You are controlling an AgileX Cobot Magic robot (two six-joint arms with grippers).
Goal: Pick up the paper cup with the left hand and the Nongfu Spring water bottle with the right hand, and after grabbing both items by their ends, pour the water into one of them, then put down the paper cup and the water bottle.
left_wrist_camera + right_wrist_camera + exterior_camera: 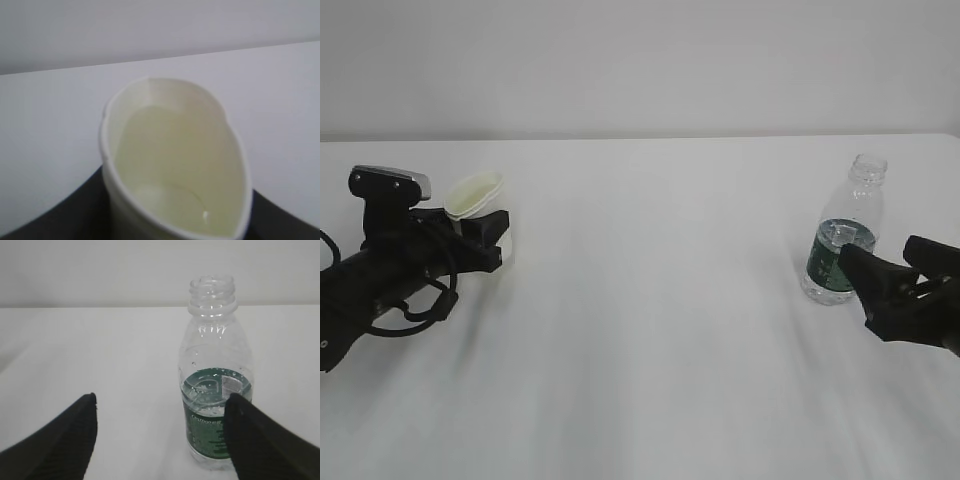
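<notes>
My left gripper (486, 226) is shut on the paper cup (475, 192) at the far left, low over the table. The cup leans to the left. In the left wrist view the paper cup (170, 150) is squeezed into a pointed oval between the dark fingers (75, 215). A little clear water (187, 205) lies in its bottom. The C'estbon water bottle (844, 232) stands upright and capless on the right. Its water (215, 385) reaches about the top of the green label. My right gripper (161, 402) is open wide, and its right finger (260, 440) overlaps the bottle (215, 380) low down.
The white table (650, 330) runs back to a pale wall. A black cable (415, 310) loops under the left arm. Nothing else stands between the two arms.
</notes>
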